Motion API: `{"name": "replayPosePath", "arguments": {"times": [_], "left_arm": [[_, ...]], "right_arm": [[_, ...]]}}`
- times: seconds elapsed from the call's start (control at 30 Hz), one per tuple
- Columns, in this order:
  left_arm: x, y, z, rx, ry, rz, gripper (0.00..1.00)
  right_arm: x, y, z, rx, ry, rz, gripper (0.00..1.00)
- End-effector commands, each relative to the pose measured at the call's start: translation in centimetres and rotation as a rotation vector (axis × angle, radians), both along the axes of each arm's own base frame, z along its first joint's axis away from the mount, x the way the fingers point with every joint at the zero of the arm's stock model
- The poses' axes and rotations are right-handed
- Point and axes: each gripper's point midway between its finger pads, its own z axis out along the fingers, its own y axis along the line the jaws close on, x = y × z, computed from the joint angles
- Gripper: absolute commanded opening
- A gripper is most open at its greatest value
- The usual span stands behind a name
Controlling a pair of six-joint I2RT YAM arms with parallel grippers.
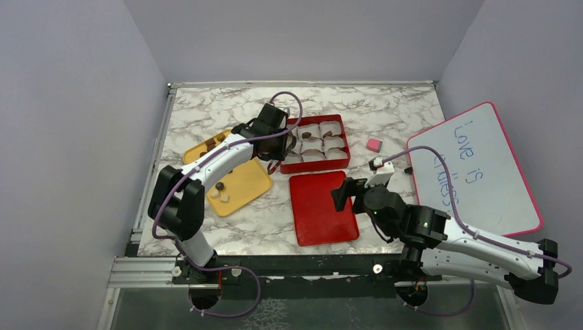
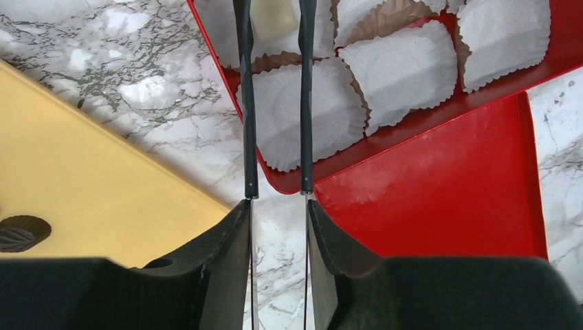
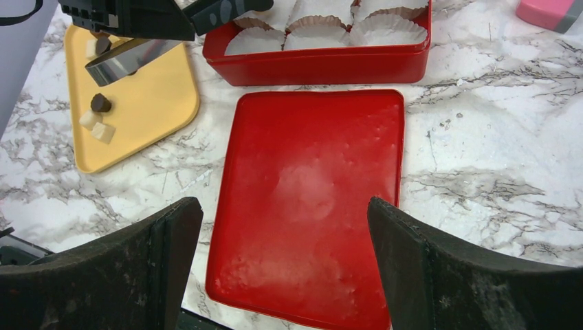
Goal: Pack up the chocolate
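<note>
**Cream Cube Sitting Between the Left Fingers Over the Red Box**

The left gripper (image 1: 285, 144) is hanging over the left end of the shallow red rectangular box (image 1: 344, 148), which is holding rows of white fluted paper cups (image 2: 405, 69). Its thin dark fingers (image 2: 246, 103) are standing only narrowly apart. A pale cream chocolate cube (image 2: 273, 17) is sitting between them inside one cup. The fingertips are running out of frame, so I cannot tell whether they are pressing the cube or merely flanking it. The neighbouring cups in the left wrist view are showing bare white paper.

The flat yellow plastic tray (image 1: 247, 182) is lying left of the box. It is carrying a dark brown round chocolate (image 3: 101, 103) and two cream cubes (image 3: 89, 119) just beside it. More pieces at its far end are partly hidden behind the left arm.

The flat red rectangular lid (image 1: 323, 210) is lying bare in front of the box. The right gripper (image 3: 280, 206) is hovering above it with its fingers spread wide, gripping nothing.
</note>
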Motion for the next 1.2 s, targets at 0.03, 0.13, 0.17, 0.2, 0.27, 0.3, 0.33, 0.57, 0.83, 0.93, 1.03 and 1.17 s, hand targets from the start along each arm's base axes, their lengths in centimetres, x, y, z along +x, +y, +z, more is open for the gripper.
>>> {"name": "replayPosePath", "arguments": {"times": [0.03, 0.13, 0.17, 0.2, 0.27, 0.3, 0.33, 0.57, 0.83, 0.93, 1.03, 1.17], "left_arm": [[1.3, -0.2, 0.9, 0.015, -0.053, 0.004, 0.35], [1.3, -0.2, 1.0, 0.016, -0.055, 0.001, 0.35], [1.3, -0.3, 1.0, 0.015, -0.056, -0.001, 0.35], [1.3, -0.3, 1.1, 0.013, -0.059, -0.001, 0.35], [1.3, -0.3, 1.4, 0.009, -0.063, -0.003, 0.35], [1.3, -0.3, 1.5, 0.008, -0.065, -0.004, 0.35], [1.3, -0.4, 1.7, 0.004, -0.068, -0.006, 0.35], [1.1, -0.7, 3.3, -0.031, -0.094, -0.010, 0.35], [0.7, -0.5, 6.0, -0.067, -0.148, -0.009, 0.34], [0.4, 0.0, 7.1, -0.077, -0.173, 0.004, 0.34], [0.0, 0.7, 7.8, -0.077, -0.190, 0.034, 0.33], [-0.7, 2.0, 8.4, -0.066, -0.204, 0.085, 0.33]], "right_arm": [[0.5, -0.3, 1.5, 0.033, -0.032, -0.030, 0.95], [0.4, -0.3, 1.6, 0.035, -0.032, -0.029, 0.95], [0.5, -0.3, 1.6, 0.036, -0.032, -0.030, 0.95], [0.4, -0.3, 1.5, 0.035, -0.031, -0.029, 0.95], [0.4, -0.3, 1.5, 0.033, -0.030, -0.028, 0.95], [0.4, -0.2, 1.5, 0.034, -0.029, -0.027, 0.95], [0.4, -0.3, 1.5, 0.034, -0.029, -0.028, 0.96], [0.4, -0.2, 1.4, 0.035, -0.028, -0.027, 0.95], [0.4, 0.0, 1.3, 0.034, -0.023, -0.022, 0.95], [0.5, 0.1, 1.4, 0.032, -0.024, -0.021, 0.96], [0.5, 0.2, 1.6, 0.033, -0.026, -0.017, 0.95], [0.5, 0.4, 1.6, 0.036, -0.026, -0.013, 0.95]]}}
